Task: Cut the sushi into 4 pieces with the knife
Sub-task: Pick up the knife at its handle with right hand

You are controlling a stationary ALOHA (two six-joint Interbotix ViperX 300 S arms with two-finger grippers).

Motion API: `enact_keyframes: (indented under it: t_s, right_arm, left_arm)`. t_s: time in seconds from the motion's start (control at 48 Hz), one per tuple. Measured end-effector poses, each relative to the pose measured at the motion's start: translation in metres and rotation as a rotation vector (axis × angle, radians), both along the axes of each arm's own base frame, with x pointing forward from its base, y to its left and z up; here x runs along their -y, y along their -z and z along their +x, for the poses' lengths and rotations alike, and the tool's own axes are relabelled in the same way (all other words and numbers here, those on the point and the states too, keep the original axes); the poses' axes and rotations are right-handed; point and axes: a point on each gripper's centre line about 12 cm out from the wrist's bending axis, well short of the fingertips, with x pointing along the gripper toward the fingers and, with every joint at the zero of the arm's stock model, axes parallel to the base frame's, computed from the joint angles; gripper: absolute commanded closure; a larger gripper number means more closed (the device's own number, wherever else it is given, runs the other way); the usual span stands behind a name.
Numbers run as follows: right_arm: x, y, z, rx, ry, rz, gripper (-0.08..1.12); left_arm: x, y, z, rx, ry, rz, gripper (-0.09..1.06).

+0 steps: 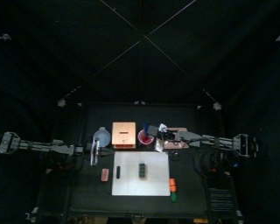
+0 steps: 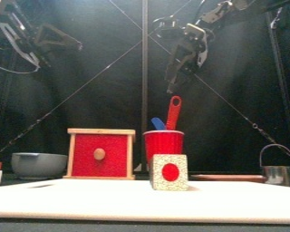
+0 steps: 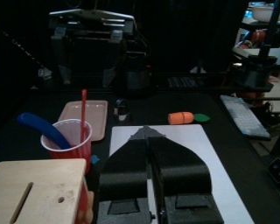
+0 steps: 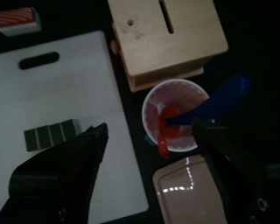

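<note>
You have the dark green toy sushi roll [image 1: 143,166] lying whole on the white plastic cutting board [image 1: 154,179] near the front middle of the black bench [image 1: 84,188], with its long side running front to back. From the front it shows you a pale speckled end face with a red disc. Just behind the board stands the red plastic cup [image 2: 163,145], and both the red toy knife [image 2: 173,113] and the blue toy knife [image 2: 158,123] stick out of it. Your right pincer [image 4: 154,131] hangs high above that cup with its jaws spread and nothing between them, clear of both handles. Your left pincer [image 3: 150,133] is raised over the left part of the bench with its jaws pressed together and empty. The pale wooden box with a red drawer front [image 2: 101,154] sits just left of the cup, the blue-grey bowl with two small handles [image 2: 39,164] is left of the box, and the flat pink tray [image 4: 195,194] lies just right of the cup
</note>
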Motion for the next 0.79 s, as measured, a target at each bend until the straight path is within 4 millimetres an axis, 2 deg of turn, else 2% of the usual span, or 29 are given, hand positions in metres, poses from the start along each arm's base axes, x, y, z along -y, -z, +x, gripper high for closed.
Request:
enact_keyframes:
  t_s: [0.104, 0.25, 0.375, 0.479, 0.583, 0.792]
  right_arm:
    - [0.004, 0.017, 0.014, -0.142, -0.005, -0.014, 0.05]
    - [0.010, 0.038, 0.023, -0.315, 0.006, -0.012, 0.05]
    - [0.014, 0.041, 0.028, -0.356, 0.017, -0.019, 0.06]
    - [0.016, 0.040, 0.029, -0.363, 0.019, -0.023, 0.12]
    - [0.017, 0.040, 0.028, -0.371, 0.022, -0.021, 0.26]
    - [0.017, 0.042, 0.027, -0.394, 0.022, -0.018, 0.69]
  left_arm:
    - [0.000, 0.000, 0.000, 0.002, -0.002, 0.000, 0.70]
    - [0.000, 0.001, 0.000, -0.002, -0.002, -0.001, 0.70]
    - [-0.001, 0.002, -0.001, -0.006, -0.004, -0.001, 0.70]
    - [-0.001, 0.003, -0.001, -0.008, -0.004, -0.002, 0.70]
    - [-0.001, 0.004, -0.002, -0.009, -0.004, -0.002, 0.70]
    - [-0.001, 0.004, -0.002, -0.009, -0.004, -0.002, 0.70]
